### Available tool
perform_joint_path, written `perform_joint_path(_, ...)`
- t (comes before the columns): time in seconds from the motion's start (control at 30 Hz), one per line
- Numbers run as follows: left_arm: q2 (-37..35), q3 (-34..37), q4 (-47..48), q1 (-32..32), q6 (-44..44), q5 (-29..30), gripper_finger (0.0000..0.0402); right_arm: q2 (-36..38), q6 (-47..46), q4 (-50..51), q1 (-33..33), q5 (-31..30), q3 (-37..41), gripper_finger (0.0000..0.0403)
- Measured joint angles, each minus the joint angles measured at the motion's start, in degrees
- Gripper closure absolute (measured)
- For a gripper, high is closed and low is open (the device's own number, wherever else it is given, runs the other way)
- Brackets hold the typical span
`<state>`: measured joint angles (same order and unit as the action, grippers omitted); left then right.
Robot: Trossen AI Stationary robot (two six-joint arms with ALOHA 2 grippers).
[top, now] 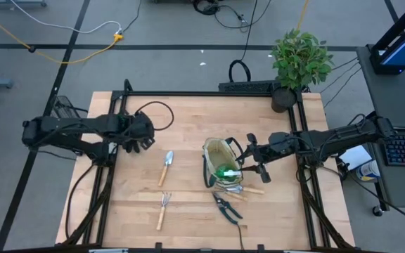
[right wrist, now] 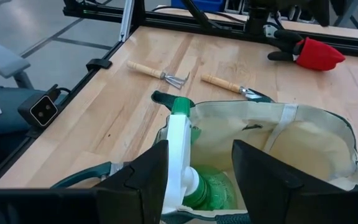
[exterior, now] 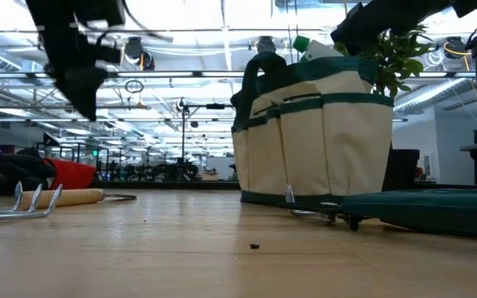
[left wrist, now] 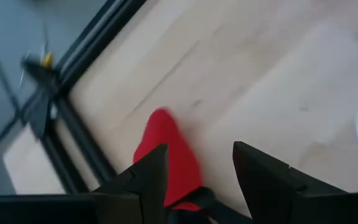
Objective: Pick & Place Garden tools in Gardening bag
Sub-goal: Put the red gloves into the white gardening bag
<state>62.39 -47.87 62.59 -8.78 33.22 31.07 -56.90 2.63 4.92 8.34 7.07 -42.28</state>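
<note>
Standing upright, beige green-trimmed gardening bag [top: 220, 163]; right gripper [top: 248, 166] jaws part open and empty near green sprayer [right wrist: 188, 186].

The scene was lit evenly from overhead, and only soft shadows were cast on the tabletop [top: 188, 211]. Bright ceiling lights [exterior: 247, 12] were seen glaring in the low view. The left wrist view was smeared by blur; the red item [left wrist: 166, 152] was rendered without edges.

cloth gardening bag [top: 219, 159], matt wood table [top: 188, 126]
</note>
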Motion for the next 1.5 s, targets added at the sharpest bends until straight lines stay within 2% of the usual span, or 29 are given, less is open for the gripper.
perform_joint_path(0.1,0.58,1.68,-0.20,-4.44,2.54,-0.27,0.0215,-0.01,-0.01,-0.01,0.00,0.00,0.00,0.0231)
perform_joint_path(0.23,1.01,1.76,-1.10,-9.78,3.34,-3.51,0.0215,0.00,-0.02,-0.01,0.00,0.00,0.00,0.0231)
perform_joint_path(0.4,1.40,1.78,-2.47,-13.56,3.27,-4.58,0.0215,0.00,-0.06,-1.02,-0.02,0.09,1.60,0.0231)
perform_joint_path(0.57,1.75,2.48,-3.02,-14.61,3.26,-7.08,0.0215,-0.02,-1.58,-4.57,-0.01,0.03,5.11,0.0232)
perform_joint_path(0.7,2.31,6.78,-5.41,-14.89,3.97,-7.24,0.0215,0.00,-1.96,-10.65,-0.01,0.39,6.54,0.0232)
perform_joint_path(1.0,2.19,16.64,-13.23,-16.47,5.90,-9.77,0.0215,-0.02,-1.94,-10.36,0.00,0.42,6.67,0.0232)
perform_joint_path(1.3,2.16,18.42,-16.44,-17.09,3.84,-8.97,0.0216,-0.02,-1.57,-10.75,-0.02,0.42,6.67,0.0232)
perform_joint_path(1.4,2.16,18.42,-16.61,-17.09,2.84,-9.38,0.0238,-0.02,-1.55,-10.75,-0.01,0.44,6.67,0.0232)
perform_joint_path(1.5,2.16,18.42,-16.64,-17.09,2.93,-9.85,0.0285,-0.02,-1.55,-10.75,0.00,0.44,6.67,0.0232)
